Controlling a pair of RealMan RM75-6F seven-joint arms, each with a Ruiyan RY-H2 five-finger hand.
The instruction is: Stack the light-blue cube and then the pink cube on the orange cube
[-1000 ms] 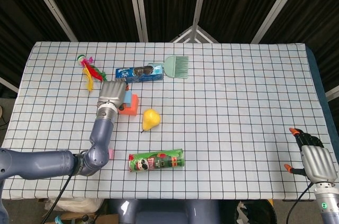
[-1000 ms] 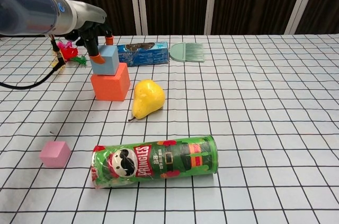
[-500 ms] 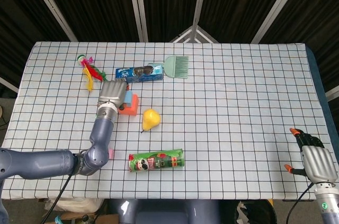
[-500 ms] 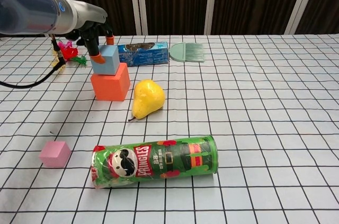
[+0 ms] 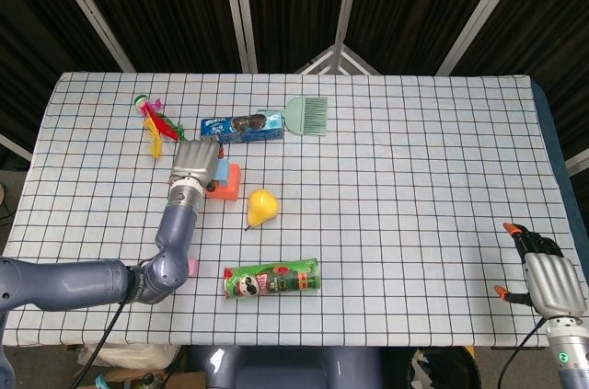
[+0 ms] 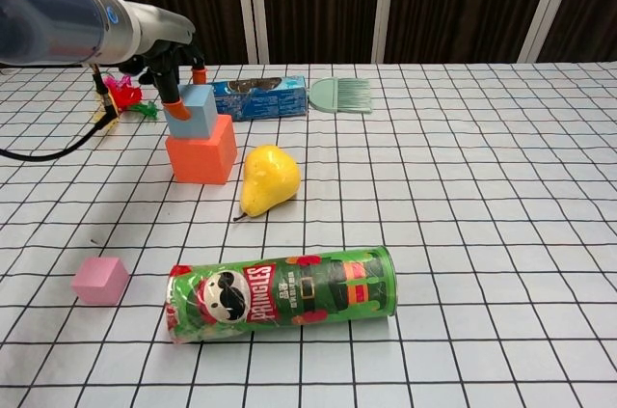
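The orange cube stands on the checked cloth at the left, and the light-blue cube sits on top of it. My left hand reaches over from the left and holds the light-blue cube, with one orange-tipped finger on its front face and another behind it. From above, the left hand covers most of that cube, and the orange cube shows beside it. The pink cube lies alone near the front left. My right hand hangs at the table's front right edge, holding nothing.
A yellow pear lies just right of the stack. A green Pringles can lies on its side in front. A blue cookie pack, a green brush and a colourful toy sit toward the back.
The light-blue cube sits very slightly lower on the orange cube, with the left hand still around it. The right hand has not moved.
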